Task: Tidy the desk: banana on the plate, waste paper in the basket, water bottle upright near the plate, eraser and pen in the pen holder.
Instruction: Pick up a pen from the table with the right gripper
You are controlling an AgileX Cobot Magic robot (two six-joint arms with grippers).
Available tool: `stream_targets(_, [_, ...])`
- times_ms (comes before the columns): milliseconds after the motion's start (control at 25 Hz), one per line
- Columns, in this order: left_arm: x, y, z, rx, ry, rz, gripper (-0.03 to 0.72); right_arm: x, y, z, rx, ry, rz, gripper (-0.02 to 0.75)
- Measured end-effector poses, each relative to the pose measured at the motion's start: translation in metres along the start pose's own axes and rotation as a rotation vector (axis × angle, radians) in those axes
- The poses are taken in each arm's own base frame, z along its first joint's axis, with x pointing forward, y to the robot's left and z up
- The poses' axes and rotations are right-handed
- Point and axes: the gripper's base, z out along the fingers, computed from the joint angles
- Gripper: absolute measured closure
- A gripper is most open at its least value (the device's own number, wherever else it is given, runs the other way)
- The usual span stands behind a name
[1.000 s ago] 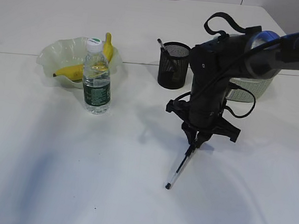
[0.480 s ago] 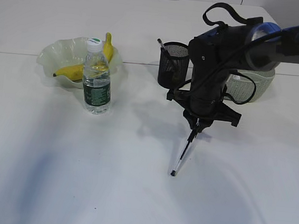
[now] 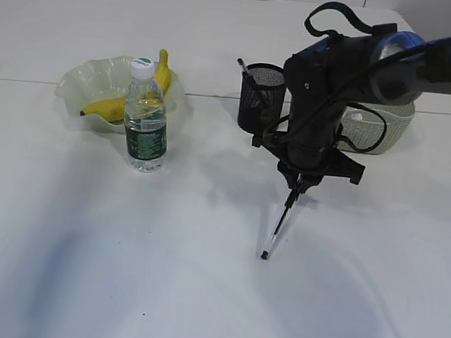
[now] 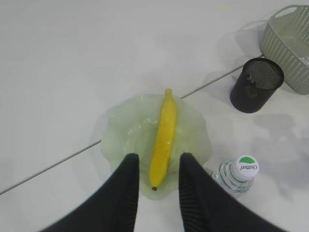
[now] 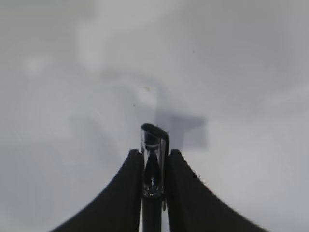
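While pinched at its top end between the right gripper's (image 3: 295,188) narrow black fingers (image 5: 126,193), pen (image 3: 279,224): slim, clear barrel, dark tip hanging below them.

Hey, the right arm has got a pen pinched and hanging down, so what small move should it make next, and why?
Probably keep lifting and carry the pen back toward the pen holder. The right end effector grips the pen's top, but its lower tip hangs well below the holder's rim, so it likely needs more height before moving over the opening.
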Motion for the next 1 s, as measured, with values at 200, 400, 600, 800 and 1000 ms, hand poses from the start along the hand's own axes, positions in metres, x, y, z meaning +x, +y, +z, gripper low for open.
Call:
stream_targets(200, [0.0, 0.0, 0.0, 0.0, 0.0, 0.0, 0.498, -0.01, 0.003, -0.006, -0.012, -0.073, -0.032, 0.636])
stream_targets(400, [0.0, 0.0, 0.0, 0.002, 0.004, 0.0, 0.498, -0.023, 0.004, -0.012, -0.022, -0.147, -0.054, 0.636])
stream_targets(600, [0.001, 0.0, 0.0, -0.002, 0.006, 0.002, 0.498, -0.039, 0.006, -0.022, -0.061, -0.222, -0.055, 0.636])
stream_targets(800, [0.001, 0.002, 0.0, -0.017, 0.016, 0.008, 0.498, -0.053, 0.009, -0.033, -0.103, -0.293, -0.057, 0.636])
stream_targets(1000, [0.002, 0.002, 0.0, -0.021, 0.024, 0.01, 0.498, -0.067, 0.014, -0.045, -0.14, -0.391, -0.086, 0.636])
